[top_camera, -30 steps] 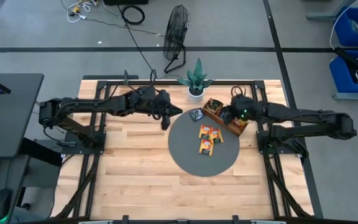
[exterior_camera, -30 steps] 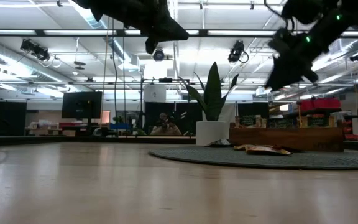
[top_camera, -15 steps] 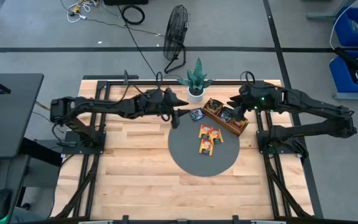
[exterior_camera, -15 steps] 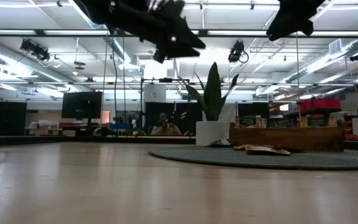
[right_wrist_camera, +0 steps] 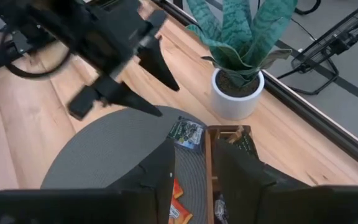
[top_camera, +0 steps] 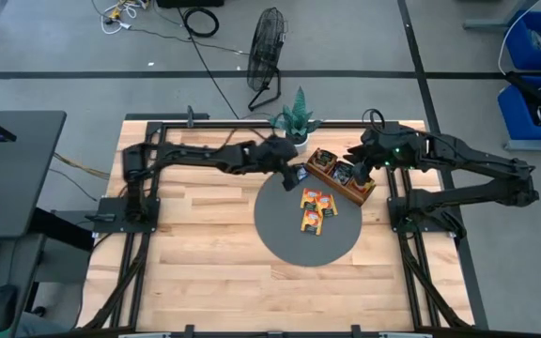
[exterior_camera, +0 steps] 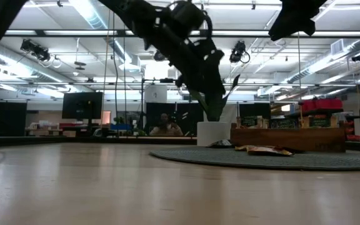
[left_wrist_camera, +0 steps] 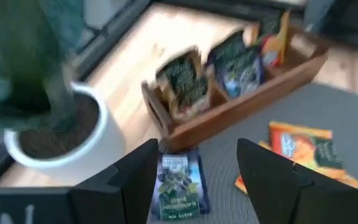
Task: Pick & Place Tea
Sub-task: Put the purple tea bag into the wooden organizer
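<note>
With the left gripper (top_camera: 294,175) poised over the dark blue sachet (top_camera: 296,173) at the upper left edge of the grey mat (top_camera: 294,239), just right of frame centre in the high view, the pick is judged to be the step in hand. Its jaws are seen spread apart in the left wrist view, the blue sachet (left_wrist_camera: 178,185) lying flat between the two fingers (left_wrist_camera: 129,183) and not yet gripped. A straight descent is advised, the jaws kept straddling the sachet; a flat packet on a mat is likely to slide, so a slow close on its edges is suggested. The white plant pot (top_camera: 295,141) sits just above in the frame and should be cleared.

Three orange sachets (top_camera: 314,210) are left on the mat to the right of the blue one, near the frame centre. Further right, the wooden tray (top_camera: 340,175) is seen at the mat's upper right edge, with several sachets (left_wrist_camera: 184,86) already stood in its compartments.

The right gripper (top_camera: 357,170) is held above the tray's middle, at centre right of the high view. Its jaws are seen a little apart in the right wrist view, with nothing visible between them. A clash near the tray should be watched for.
</note>
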